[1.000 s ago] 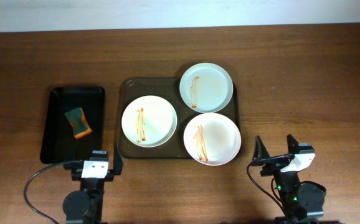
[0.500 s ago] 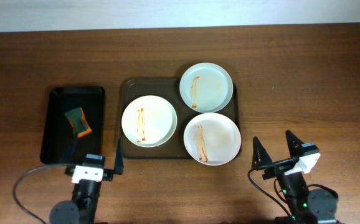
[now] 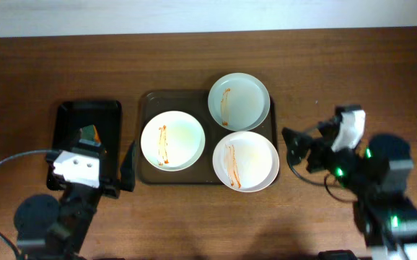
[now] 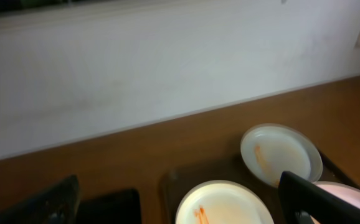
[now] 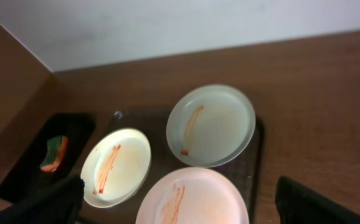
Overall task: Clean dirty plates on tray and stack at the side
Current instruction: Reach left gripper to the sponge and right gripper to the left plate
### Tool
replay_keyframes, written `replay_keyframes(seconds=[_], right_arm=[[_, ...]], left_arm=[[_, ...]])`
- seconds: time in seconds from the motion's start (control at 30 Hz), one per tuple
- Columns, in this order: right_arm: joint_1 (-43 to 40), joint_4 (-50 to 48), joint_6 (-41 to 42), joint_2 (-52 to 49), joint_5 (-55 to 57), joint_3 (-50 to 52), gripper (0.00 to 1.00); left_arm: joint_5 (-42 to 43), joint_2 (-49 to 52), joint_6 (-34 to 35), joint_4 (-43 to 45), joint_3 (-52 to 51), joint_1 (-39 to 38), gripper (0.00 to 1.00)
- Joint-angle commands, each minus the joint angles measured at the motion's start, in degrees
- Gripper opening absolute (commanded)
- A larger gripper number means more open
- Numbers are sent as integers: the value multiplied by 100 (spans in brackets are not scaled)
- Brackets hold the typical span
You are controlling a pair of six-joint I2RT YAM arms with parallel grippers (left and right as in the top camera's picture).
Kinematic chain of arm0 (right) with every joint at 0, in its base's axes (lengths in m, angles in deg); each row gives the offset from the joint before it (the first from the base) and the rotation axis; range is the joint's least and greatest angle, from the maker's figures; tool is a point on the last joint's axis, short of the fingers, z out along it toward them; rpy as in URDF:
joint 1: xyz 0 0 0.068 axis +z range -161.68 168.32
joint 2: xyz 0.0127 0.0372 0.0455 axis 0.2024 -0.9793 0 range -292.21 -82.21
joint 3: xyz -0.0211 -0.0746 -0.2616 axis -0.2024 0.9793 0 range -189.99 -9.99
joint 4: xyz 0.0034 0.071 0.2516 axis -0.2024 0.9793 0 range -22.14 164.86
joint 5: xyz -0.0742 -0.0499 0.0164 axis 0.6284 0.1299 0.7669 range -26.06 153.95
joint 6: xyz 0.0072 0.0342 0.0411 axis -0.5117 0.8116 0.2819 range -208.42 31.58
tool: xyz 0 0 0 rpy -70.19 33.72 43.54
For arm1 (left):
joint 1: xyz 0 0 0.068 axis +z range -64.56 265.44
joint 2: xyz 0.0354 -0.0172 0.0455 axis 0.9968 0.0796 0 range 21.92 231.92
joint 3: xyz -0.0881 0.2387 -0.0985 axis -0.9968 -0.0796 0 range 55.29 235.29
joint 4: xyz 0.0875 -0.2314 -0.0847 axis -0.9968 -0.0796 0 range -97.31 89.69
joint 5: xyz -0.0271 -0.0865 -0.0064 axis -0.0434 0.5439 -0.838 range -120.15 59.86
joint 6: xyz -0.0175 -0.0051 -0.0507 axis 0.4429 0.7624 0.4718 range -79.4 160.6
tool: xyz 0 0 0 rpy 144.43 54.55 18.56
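Three white plates with orange-brown sauce streaks lie on the brown tray [image 3: 146, 101]: one at the left [image 3: 172, 140], a faintly greenish one at the back [image 3: 239, 101], one at the front right [image 3: 245, 160]. They also show in the right wrist view: left [image 5: 116, 167], back [image 5: 210, 125], front [image 5: 192, 198]. The left wrist view shows the left plate [image 4: 223, 203] and the back plate [image 4: 281, 154]. My left gripper [image 3: 120, 170] is open and empty beside the tray's left edge. My right gripper [image 3: 299, 150] is open and empty, right of the front plate.
A narrower black tray [image 3: 68, 119] stands left of the brown tray and holds a green and orange sponge [image 3: 89, 132], partly hidden by my left arm. The sponge also shows in the right wrist view [image 5: 54, 153]. A pale wall runs along the table's far edge.
Both arms have risen from the front edge and moved toward the trays. The left gripper now hangs over the black tray's near end; the right one is beside the front plate. Plates unmoved.
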Motion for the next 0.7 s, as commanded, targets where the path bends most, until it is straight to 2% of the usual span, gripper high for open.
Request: replay_keyframes(seconds=[0.0, 0.13, 0.3, 0.37, 0.47, 0.53, 0.67], right_arm=[[44, 446, -33, -1137, -546, -925, 98], [212, 1576, -74, -2924, -439, -2321, 98], [931, 2894, -116, -4457, 326, -3630, 98], [1207, 2743, -81, -4756, 249, -3753, 98], [1349, 2151, 702, -4918, -234, -3751, 98], [1513, 1784, 555, -4940, -402, -3751, 98], [2343, 1309, 710, -4968, 874, -3751, 97]], left_arm=[[42, 553, 72, -431, 664, 37, 99], [37, 1792, 221, -1550, 1838, 37, 99], [44, 3602, 133, -2922, 3359, 85, 99], [210, 4177, 136, -3272, 3713, 101, 99], [249, 4736, 160, -3449, 3740, 101, 99], [361, 5086, 157, -3541, 3740, 98, 99], [426, 5775, 170, -3381, 3742, 129, 100]])
